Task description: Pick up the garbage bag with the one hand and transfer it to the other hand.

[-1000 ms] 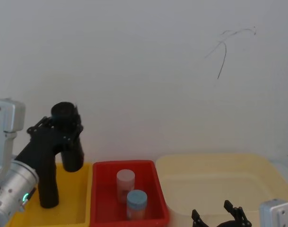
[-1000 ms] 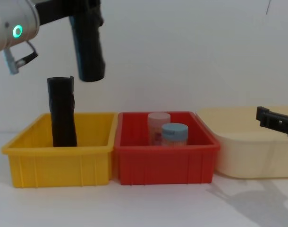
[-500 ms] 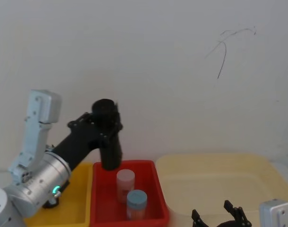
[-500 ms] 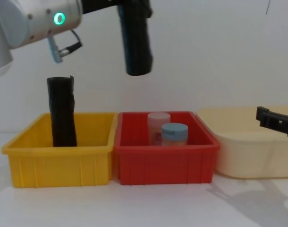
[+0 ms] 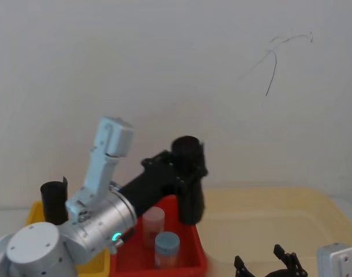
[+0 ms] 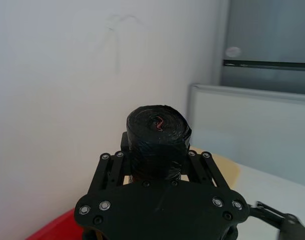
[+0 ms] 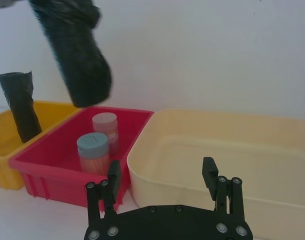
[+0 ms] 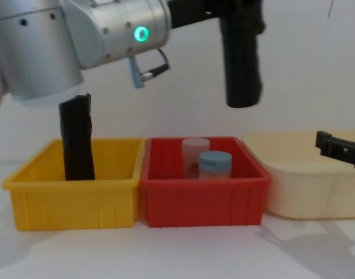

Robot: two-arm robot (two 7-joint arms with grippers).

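Take the garbage bag (image 8: 241,64), hung upright over the right end of the red bin (image 8: 201,200) in the left hand (image 5: 186,166) clamped round its top, by its free lower half with the empty, spread right hand (image 7: 161,175) low off that same end; likely light, crushable, slippery.

Left bin (image 8: 73,200): roll (image 8: 77,139) upright inside.
Middle bin (image 8: 203,200): front jar (image 8: 215,164) and rear jar (image 8: 195,151) inside.
Right bin (image 8: 305,192): right of middle bin.
Garbage bag (image 8: 242,70): in left gripper (image 5: 186,167), above middle bin's right edge.

Bright even light before me, wall (image 5: 164,57) washed pale, soft grey shadows on the bench (image 8: 183,256), green lamp (image 8: 141,34) glowing on my left arm (image 8: 61,46)
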